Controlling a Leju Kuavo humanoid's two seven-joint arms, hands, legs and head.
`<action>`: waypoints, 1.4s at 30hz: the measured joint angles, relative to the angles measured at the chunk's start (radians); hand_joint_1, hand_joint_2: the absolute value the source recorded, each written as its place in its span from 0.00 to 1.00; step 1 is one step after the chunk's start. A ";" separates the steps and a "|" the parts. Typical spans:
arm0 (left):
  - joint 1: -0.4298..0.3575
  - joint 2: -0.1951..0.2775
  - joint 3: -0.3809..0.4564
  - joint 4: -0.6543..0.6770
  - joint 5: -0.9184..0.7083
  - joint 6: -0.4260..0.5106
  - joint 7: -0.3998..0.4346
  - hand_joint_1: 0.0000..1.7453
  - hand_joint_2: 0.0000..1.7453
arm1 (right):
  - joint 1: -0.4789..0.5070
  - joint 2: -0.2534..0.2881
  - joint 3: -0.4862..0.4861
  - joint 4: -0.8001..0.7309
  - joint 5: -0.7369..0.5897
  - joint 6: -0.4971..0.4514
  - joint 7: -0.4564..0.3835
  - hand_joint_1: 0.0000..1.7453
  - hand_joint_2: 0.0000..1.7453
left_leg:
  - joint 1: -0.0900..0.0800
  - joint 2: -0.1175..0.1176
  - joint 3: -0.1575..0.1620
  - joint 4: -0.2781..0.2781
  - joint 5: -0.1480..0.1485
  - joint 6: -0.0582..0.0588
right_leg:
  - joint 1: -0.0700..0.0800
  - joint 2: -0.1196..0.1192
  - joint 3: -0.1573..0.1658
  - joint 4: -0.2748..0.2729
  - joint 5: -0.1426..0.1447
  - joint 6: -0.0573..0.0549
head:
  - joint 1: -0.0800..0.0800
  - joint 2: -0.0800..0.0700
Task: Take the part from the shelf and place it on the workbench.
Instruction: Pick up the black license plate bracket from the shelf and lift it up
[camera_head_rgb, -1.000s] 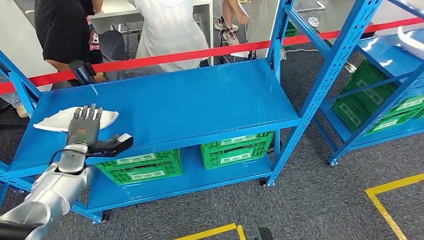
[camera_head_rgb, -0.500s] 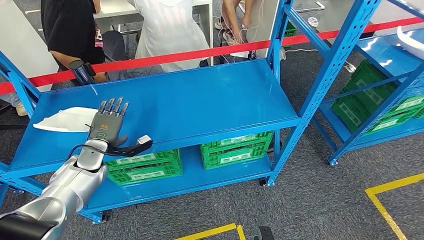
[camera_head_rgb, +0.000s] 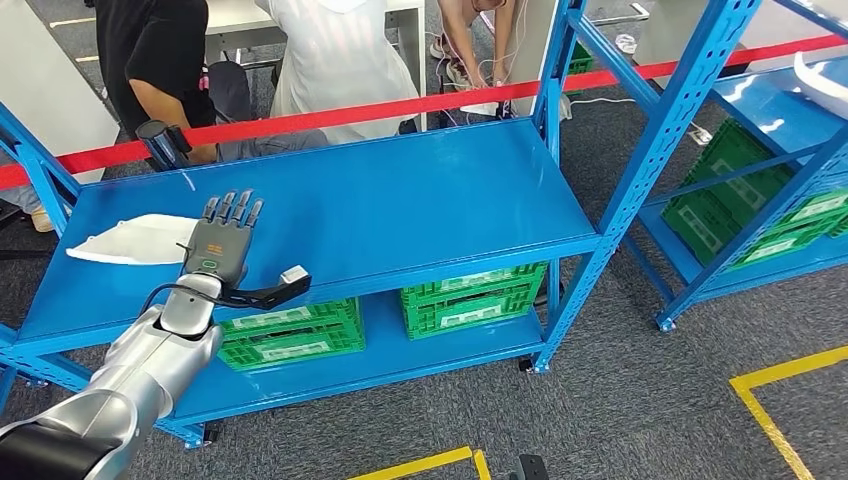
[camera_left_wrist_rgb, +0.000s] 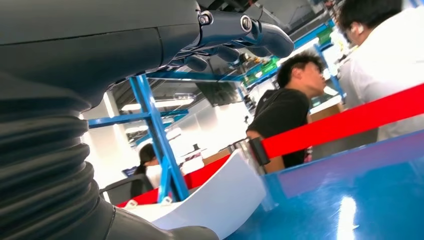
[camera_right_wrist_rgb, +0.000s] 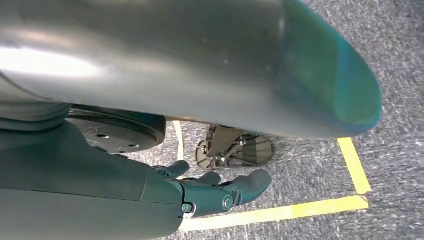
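Observation:
The white curved part lies flat on the left end of the blue shelf top. My left hand hovers low over the shelf just right of the part, its fingers straight and spread, the thumb stuck out sideways, holding nothing. In the left wrist view the part lies on the blue surface with the left hand's fingers clear of it. My right hand hangs over the grey floor with loosely extended fingers and nothing in them.
Green crates stand on the lower shelf. A red barrier tape runs behind the shelf, with people sitting beyond it. A second blue rack at the right holds green crates and another white part. Yellow floor lines mark the carpet.
My left hand has slid to the right, from over the white part's edge to the bare shelf beside it. The part has stayed where it was.

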 joint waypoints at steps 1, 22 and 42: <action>0.000 0.001 0.000 0.000 0.000 -0.009 0.007 0.00 1.00 | 0.000 0.000 -0.001 0.000 0.000 0.000 -0.005 0.00 0.00 | 0.000 0.000 0.000 0.000 0.000 0.000 | 0.000 0.000 0.000 0.000 0.000 0.000 | 0.000 0.000; 0.011 0.067 0.075 0.012 0.085 -0.100 0.095 0.00 1.00 | 0.001 -0.001 -0.009 0.000 0.004 -0.004 -0.050 0.00 0.00 | 0.000 0.000 0.000 0.000 0.000 0.000 | 0.000 0.000 0.000 0.000 0.000 0.000 | 0.000 0.000; 0.034 0.101 0.111 0.014 0.077 -0.141 0.089 1.00 1.00 | -0.003 -0.001 -0.009 0.000 0.023 -0.021 -0.116 0.00 0.00 | 0.000 0.000 0.000 0.000 0.000 0.000 | 0.000 0.000 0.000 0.000 0.000 0.000 | 0.000 0.000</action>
